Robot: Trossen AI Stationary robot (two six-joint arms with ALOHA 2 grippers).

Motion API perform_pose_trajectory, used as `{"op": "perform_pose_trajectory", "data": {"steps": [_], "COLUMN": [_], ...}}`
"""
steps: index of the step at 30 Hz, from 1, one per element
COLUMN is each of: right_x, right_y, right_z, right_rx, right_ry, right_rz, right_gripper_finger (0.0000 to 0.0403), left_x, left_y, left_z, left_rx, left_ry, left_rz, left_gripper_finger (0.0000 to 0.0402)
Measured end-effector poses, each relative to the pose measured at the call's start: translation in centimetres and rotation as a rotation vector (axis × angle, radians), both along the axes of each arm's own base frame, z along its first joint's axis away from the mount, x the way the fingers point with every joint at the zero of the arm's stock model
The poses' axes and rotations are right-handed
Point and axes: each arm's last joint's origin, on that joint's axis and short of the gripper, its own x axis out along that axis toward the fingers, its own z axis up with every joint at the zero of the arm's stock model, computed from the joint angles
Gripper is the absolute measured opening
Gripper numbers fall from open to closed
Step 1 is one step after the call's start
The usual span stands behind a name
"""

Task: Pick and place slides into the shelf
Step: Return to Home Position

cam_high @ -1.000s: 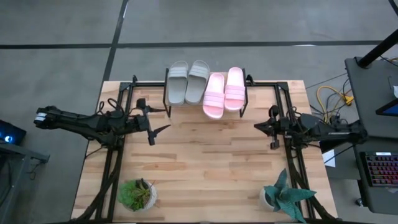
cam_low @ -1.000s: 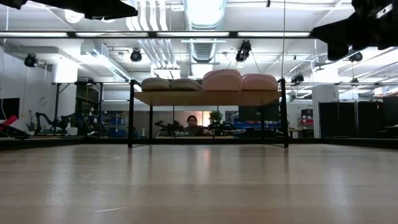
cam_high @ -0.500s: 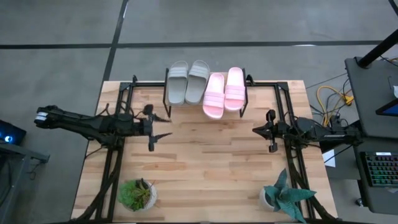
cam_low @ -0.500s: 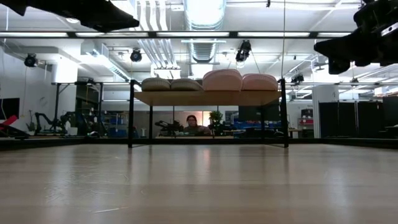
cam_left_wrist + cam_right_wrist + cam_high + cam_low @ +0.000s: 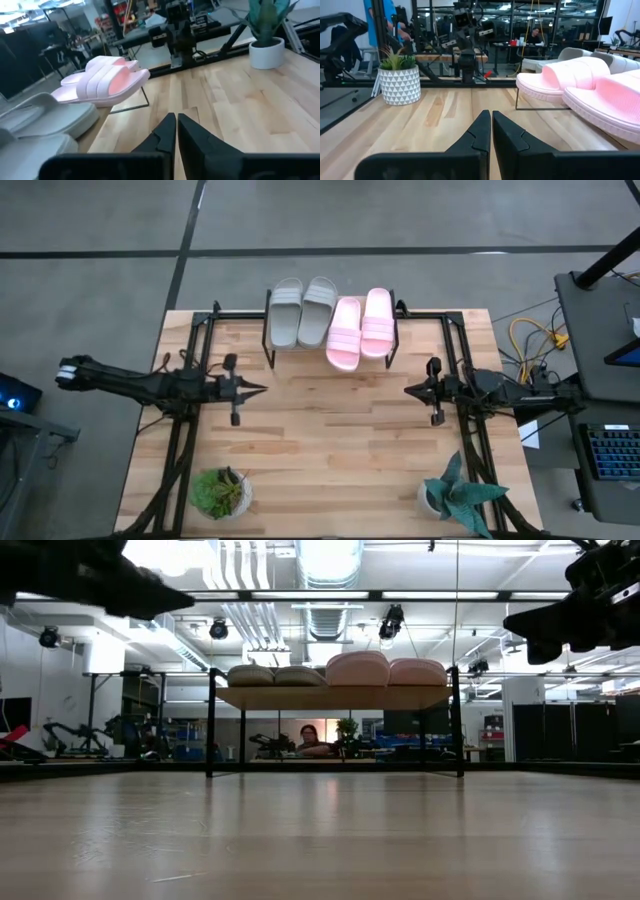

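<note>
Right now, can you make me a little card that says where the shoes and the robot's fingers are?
Grey slides: on the shelf, side by side
Pink slides: on the shelf, right beside the grey pair
Left fingers: shut, empty, above the left side of the table
Right fingers: shut, empty, above the table's right side
Plants: leafy green plant and spiky plant at the table's near edge

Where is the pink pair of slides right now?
The pink pair sits on the shelf at the table's far edge, on its right half in the high view, right beside the grey pair.
</note>
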Motion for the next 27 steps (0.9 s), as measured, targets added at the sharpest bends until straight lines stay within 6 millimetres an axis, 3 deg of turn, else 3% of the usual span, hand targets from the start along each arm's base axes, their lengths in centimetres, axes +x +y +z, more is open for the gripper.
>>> {"op": "perform_pose_trajectory", "data": {"steps": [6, 17, 23, 27], "right_x": [0.0, 0.0, 0.1, 0.0], "right_y": [0.0, 0.0, 0.0, -0.1], "right_z": [0.0, 0.0, -0.1, -0.1], "right_rx": [0.000, -0.009, -0.025, -0.036], "right_ry": [-0.002, -0.001, 0.011, 0.010], "right_rz": [0.000, -0.001, -0.012, -0.028], "right_gripper_finger": [0.0009, 0.0009, 0.0009, 0.0009], "left_x": [-2.2, -5.0, -4.7, -4.5], "left_y": [0.5, 0.8, 0.7, 0.6], "left_z": [-2.2, -4.0, -4.7, -6.2], "left_rx": [-0.002, -0.087, -0.102, -0.138], "left_ry": [-0.046, -0.130, -0.094, -0.121], "left_rz": [0.076, 0.032, 0.007, 0.004], "left_gripper_finger": [0.0001, 0.0000, 0.0000, 0.0000]}}
